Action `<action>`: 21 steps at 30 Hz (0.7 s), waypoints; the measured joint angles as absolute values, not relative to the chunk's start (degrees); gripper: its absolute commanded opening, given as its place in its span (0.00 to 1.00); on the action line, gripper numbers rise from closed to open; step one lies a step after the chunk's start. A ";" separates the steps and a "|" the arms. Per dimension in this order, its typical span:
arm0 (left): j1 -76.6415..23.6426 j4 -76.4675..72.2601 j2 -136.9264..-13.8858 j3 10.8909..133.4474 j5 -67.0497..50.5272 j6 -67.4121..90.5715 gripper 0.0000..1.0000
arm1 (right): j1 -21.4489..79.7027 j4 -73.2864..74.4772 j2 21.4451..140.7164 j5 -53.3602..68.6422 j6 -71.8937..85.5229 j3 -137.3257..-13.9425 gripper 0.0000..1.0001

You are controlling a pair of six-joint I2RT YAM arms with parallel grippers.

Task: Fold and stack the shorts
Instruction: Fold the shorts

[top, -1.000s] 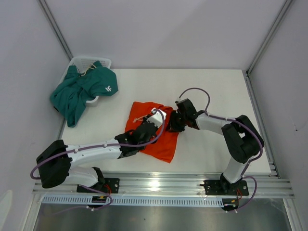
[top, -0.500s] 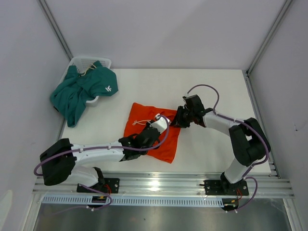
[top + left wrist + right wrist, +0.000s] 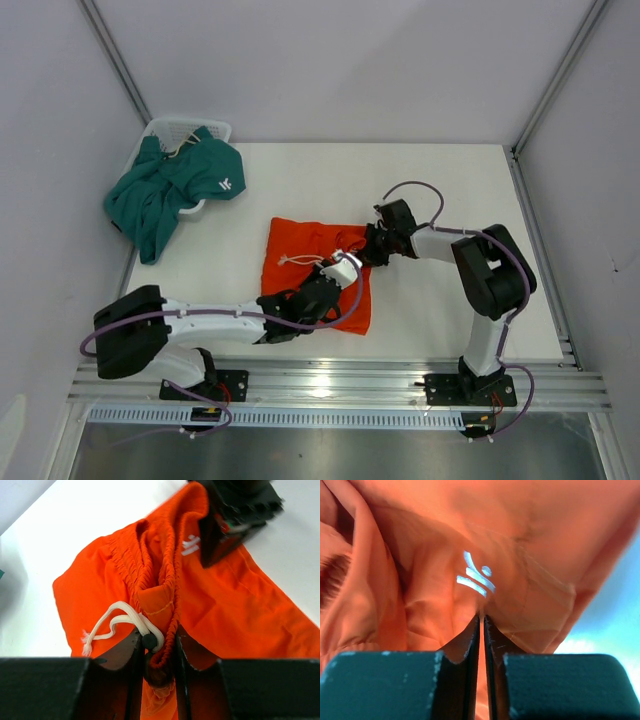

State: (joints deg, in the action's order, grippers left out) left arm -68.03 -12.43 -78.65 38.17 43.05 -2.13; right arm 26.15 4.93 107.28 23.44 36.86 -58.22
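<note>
- Grip state: the left jaws are clamping, almost closed, on a bunched fold of the elastic waistband of the bright orange-red soft fabric shorts. The right jaws are standing nearly shut and pinching a thin fold just beside the small white printed logo.
- Location: the orange-red shorts are lying rumpled on the white surface between the two arms. The teal green fabric shorts are hanging over the white mesh plastic basket at the far left corner, well apart.
- Slip hazard: the right jaws are holding very little cloth. Any pull is likely to be drawing that fold out and dropping the edge mid-fold.
- Snag hazard: the white cord drawstring is looping against a left finger. On release it may be catching and dragging the garment.
- Layer hazard: the left jaws are gripping several gathered layers, so a lift may be carrying the bunch along and leaving a lumpy, crooked fold.
- Collision hazard: both jaws are working close together on one edge, so converging moves risk contact.
</note>
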 measured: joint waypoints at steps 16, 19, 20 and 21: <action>-74.65 -14.15 -89.36 40.86 48.80 -5.56 0.15 | 26.00 3.66 109.21 24.88 37.06 -59.92 0.09; -75.18 -13.80 -90.67 42.06 46.98 -5.41 0.76 | 25.80 3.79 109.23 24.88 37.01 -60.03 0.10; -75.31 -13.78 -90.76 42.33 45.60 -5.08 0.99 | 25.69 3.86 109.23 24.88 36.91 -60.10 0.11; -75.50 -13.85 -90.67 42.48 44.25 -5.10 0.99 | 25.63 3.97 109.23 24.88 36.84 -60.16 0.12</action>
State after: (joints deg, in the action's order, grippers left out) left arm -75.50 -13.85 -90.67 42.48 44.25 -5.10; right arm 25.63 3.97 109.23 24.88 36.84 -60.16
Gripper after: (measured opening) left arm 0.806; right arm 0.102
